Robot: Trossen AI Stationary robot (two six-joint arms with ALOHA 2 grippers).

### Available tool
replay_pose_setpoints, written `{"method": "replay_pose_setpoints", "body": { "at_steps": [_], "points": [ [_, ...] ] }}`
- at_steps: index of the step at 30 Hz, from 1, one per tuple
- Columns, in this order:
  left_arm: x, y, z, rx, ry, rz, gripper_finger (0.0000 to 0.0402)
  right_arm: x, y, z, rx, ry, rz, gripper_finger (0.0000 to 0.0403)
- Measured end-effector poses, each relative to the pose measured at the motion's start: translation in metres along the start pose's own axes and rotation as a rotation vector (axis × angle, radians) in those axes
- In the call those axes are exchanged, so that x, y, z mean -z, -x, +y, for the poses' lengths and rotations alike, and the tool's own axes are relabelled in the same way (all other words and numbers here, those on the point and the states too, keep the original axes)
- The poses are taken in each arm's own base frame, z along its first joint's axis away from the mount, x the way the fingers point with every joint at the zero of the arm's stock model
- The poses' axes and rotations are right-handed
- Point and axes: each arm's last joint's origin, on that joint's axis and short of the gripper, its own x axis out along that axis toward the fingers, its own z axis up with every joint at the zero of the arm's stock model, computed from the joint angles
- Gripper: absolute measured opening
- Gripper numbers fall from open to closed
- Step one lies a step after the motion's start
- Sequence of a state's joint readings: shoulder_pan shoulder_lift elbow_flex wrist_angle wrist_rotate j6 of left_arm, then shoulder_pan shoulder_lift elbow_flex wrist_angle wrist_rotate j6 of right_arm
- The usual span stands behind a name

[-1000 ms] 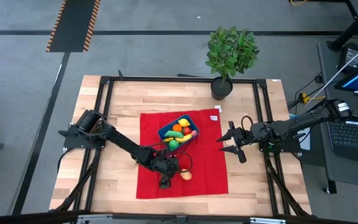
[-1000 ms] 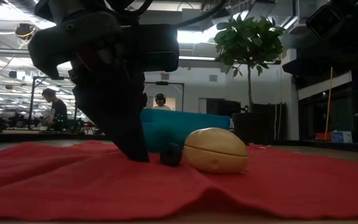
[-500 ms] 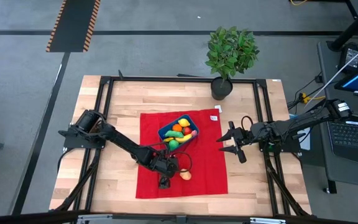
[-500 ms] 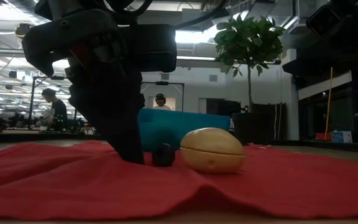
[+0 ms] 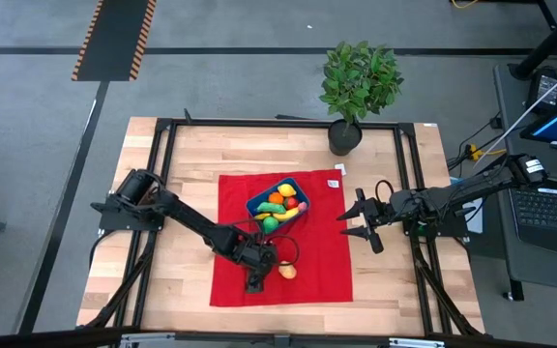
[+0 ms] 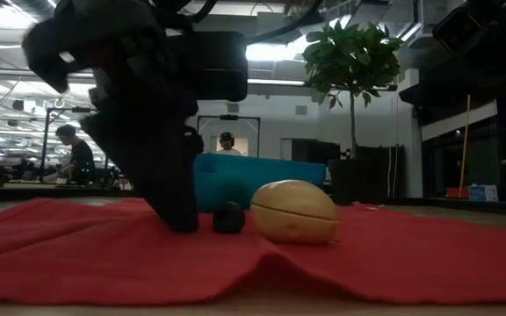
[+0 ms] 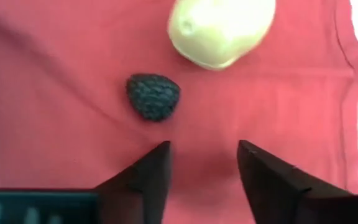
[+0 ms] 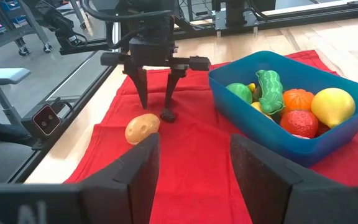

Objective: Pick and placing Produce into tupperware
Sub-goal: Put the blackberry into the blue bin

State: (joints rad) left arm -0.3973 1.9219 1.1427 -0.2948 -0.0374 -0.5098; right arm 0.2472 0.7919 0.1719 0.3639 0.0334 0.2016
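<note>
The blue tupperware (image 5: 278, 205) (image 8: 291, 118) sits on a red cloth (image 5: 327, 261) and holds several toy fruits and vegetables. A tan potato (image 5: 287, 273) (image 7: 219, 28) and a small dark blackberry (image 7: 153, 96) (image 6: 229, 218) lie on the cloth nearer the front edge. My left gripper (image 5: 256, 280) (image 7: 204, 155) stands open over the cloth, pointing down, with the blackberry just beyond one fingertip and nothing between the fingers. My right gripper (image 5: 361, 224) (image 8: 194, 162) hangs open at the cloth's right side. My left gripper comes down from above, and in the low view one fingertip (image 6: 181, 224) meets the red cloth (image 6: 104, 246) just left of the blackberry. It holds nothing, and the blackberry lies apart from the fingers.
A potted plant (image 5: 356, 87) stands at the table's far edge. The cloth is rumpled into a ridge (image 6: 271, 254) in front of the potato. Bare wood (image 5: 172, 280) lies left and right of the cloth. People (image 6: 77, 158) are in the room behind.
My left gripper has shifted a little toward the table's left edge, still pointing down at the cloth. The potato and the blackberry have slid slightly leftward with the cloth, whose near right corner has drawn in a little.
</note>
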Motion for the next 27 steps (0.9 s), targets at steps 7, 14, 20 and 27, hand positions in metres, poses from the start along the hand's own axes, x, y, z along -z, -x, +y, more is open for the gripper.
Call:
{"method": "replay_pose_setpoints", "body": {
  "at_steps": [7, 14, 20, 27],
  "points": [
    [-0.001, 0.012, -0.001, 0.020, 0.004, 0.009, 0.0247, 0.000, 0.000, 0.000, 0.000, 0.000, 0.000, 0.0196],
    [-0.012, 0.017, -0.006, 0.045, 0.001, -0.037, 0.0251, 0.000, 0.000, 0.000, 0.000, 0.000, 0.000, 0.0196],
    [-0.018, 0.017, 0.001, 0.028, 0.004, -0.063, 0.0253, 0.000, 0.000, 0.000, 0.000, 0.000, 0.000, 0.0196],
    [-0.027, 0.017, 0.019, -0.070, 0.138, -0.120, 0.0248, 0.000, 0.000, 0.000, 0.001, 0.000, 0.002, 0.0196]
  ]
}}
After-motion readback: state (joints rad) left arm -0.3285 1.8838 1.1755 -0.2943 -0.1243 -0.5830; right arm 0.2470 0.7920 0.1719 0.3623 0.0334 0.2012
